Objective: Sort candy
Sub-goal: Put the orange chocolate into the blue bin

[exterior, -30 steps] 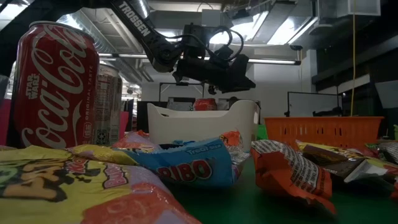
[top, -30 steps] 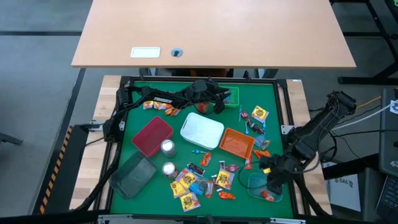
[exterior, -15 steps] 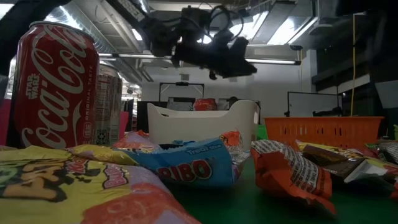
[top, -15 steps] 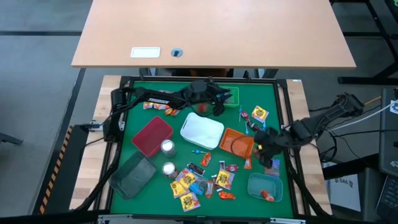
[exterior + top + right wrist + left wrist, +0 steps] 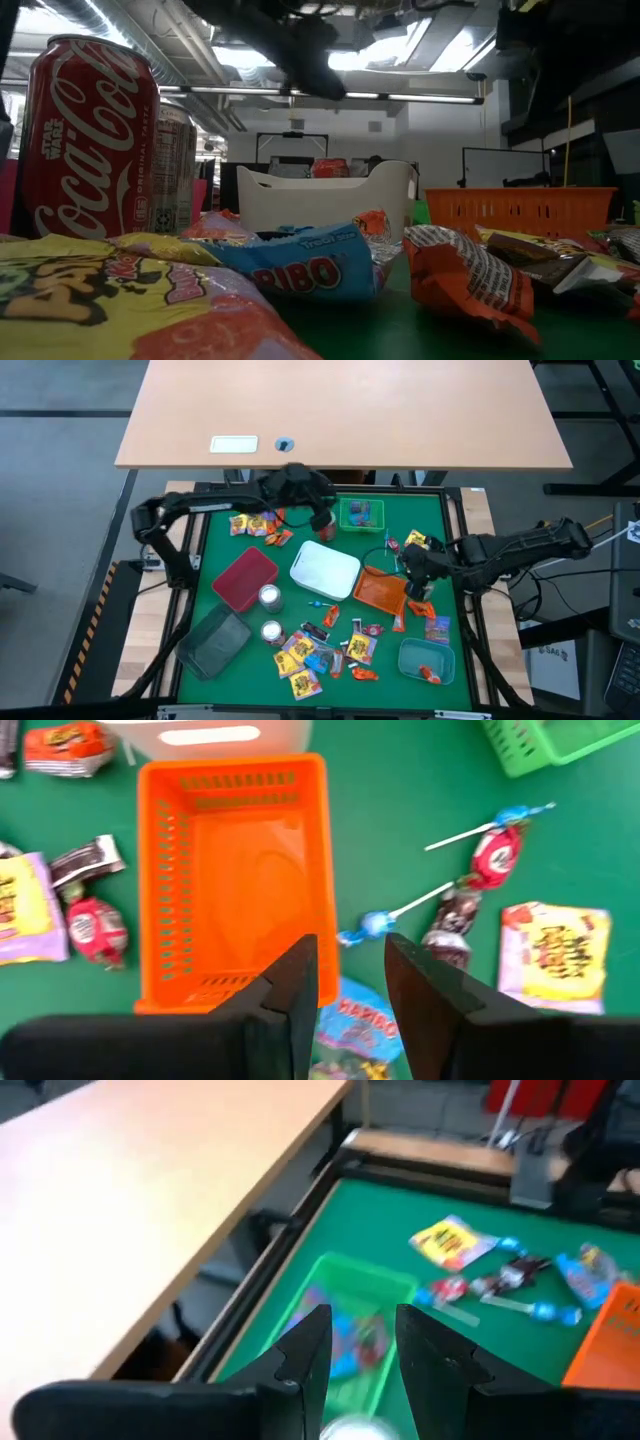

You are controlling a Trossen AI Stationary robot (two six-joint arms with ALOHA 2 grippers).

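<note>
Both arms have shifted since a second ago: my right gripper [image 5: 418, 568] has left the teal tray [image 5: 428, 660] at the mat's near right corner and now hangs over the orange mesh basket [image 5: 232, 880], while my left gripper [image 5: 322, 520] has drawn back toward the far edge, beside the green basket [image 5: 361, 514]. Each gripper's fingers stand slightly apart, holding nothing I can see. Lollipops with white sticks [image 5: 478, 850] lie just beside the orange basket, long axes slanting, heads toward the yellow packet [image 5: 556, 952]. Most wrapped candy [image 5: 322, 652] is scattered along the near edge, beside two small cans [image 5: 270, 613].
</note>
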